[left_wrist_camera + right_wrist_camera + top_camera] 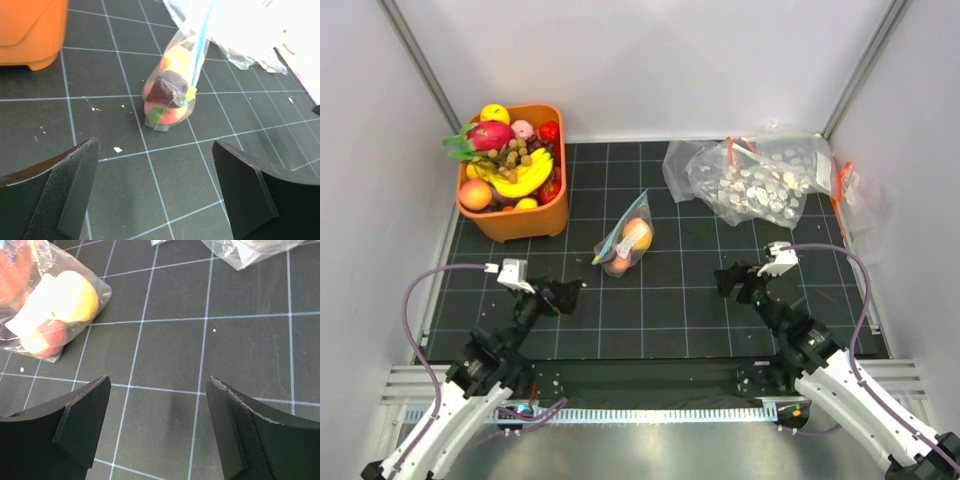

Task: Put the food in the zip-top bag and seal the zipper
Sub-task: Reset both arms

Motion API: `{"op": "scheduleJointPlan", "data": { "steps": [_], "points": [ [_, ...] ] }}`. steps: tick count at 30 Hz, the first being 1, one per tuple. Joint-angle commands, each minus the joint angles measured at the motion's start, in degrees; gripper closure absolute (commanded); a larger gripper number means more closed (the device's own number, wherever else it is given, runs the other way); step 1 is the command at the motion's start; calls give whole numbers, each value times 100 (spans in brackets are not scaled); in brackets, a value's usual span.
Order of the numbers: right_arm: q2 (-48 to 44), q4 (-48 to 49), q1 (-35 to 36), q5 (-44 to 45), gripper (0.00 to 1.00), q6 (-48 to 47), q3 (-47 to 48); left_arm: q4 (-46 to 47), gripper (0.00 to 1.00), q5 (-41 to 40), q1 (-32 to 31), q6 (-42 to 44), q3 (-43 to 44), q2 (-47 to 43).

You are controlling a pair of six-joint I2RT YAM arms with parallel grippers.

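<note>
The small clear zip-top bag (pixel 626 242) lies on the mat's middle with several toy fruits inside, including an orange one (pixel 637 234) and a dark purple one. Its teal-blue zipper strip (pixel 612 233) runs along the left edge. The bag also shows in the left wrist view (pixel 172 90) with the strip (pixel 200 47), and at the upper left of the right wrist view (pixel 47 310). My left gripper (pixel 568 293) is open and empty, near-left of the bag. My right gripper (pixel 728 278) is open and empty, near-right of it. Neither touches the bag.
An orange basket (pixel 515 215) of toy fruit with a banana and a dragon fruit stands at the back left. Bigger clear bags (pixel 750 175) speckled with white pieces lie at the back right. White walls and metal posts enclose the black gridded mat.
</note>
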Motion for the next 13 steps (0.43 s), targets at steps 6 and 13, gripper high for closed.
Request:
{"op": "scheduleJointPlan", "data": {
  "steps": [6,13],
  "points": [
    [-20,279,-1,254,16,160,-20,373,0,370,-4,-9,-138,-278],
    [137,331,-1,192,16,134,-2,488,1,273,4,17,-86,73]
  ]
}}
